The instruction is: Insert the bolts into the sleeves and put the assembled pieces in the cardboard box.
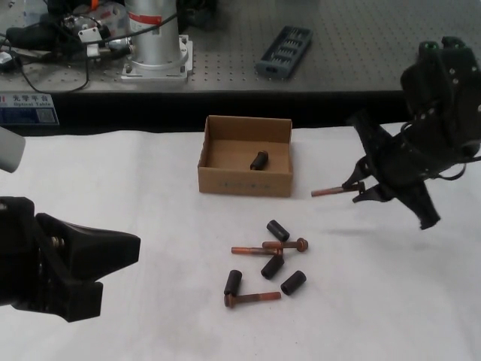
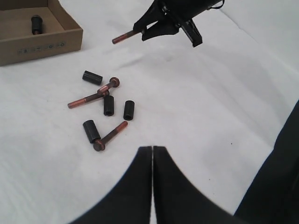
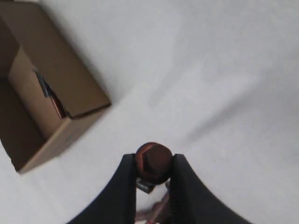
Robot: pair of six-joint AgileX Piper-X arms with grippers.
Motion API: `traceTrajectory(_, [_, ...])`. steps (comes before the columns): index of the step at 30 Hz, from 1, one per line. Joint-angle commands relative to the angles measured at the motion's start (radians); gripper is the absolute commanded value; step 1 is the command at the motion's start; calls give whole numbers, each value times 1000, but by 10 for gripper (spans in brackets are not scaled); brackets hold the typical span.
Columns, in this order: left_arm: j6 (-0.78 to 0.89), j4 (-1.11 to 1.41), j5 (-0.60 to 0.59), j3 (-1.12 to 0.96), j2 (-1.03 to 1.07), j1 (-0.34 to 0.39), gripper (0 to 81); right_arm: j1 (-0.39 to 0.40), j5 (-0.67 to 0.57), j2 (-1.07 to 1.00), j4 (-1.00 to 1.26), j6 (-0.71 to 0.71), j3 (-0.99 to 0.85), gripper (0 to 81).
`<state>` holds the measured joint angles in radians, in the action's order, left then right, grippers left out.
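Above the white cloth (image 1: 113,165), your right gripper (image 3: 153,163) pinches one bolt (image 1: 328,192) just beside the cardboard box (image 1: 246,183); loose bolts (image 1: 255,298) and sleeves (image 1: 293,282) lie near the box, and your left gripper (image 2: 153,150), farther off, has fingers pressed together, empty

Nothing legible for you here. Label (image 1: 27,107) on front edge of rear desk (image 1: 361,45), far left: bold characters over finer line, too small for you to read. Row of small printed marks (image 1: 239,183) on front wall of cardboard box (image 1: 214,169): unreadable in high and left wrist views.
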<state>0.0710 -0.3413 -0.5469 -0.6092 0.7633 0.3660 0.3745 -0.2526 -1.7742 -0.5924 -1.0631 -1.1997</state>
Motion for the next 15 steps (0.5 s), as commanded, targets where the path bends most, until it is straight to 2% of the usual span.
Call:
traceTrajectory(1, [11,6,4,-1,-8,-3,7,-5,-56,23,-52,126,-5,29])
traceTrajectory(6, [11,6,4,-1,-8,-3,7,-5,-165,24,-108,328,-5,29])
traceTrajectory(11, [11,6,4,-1,-8,-3,7,-5,-196,19,-143,486,-5,29])
traceTrajectory(15, [11,6,4,-1,-8,-3,7,-5,-234,-7,-218,666,-5,29])
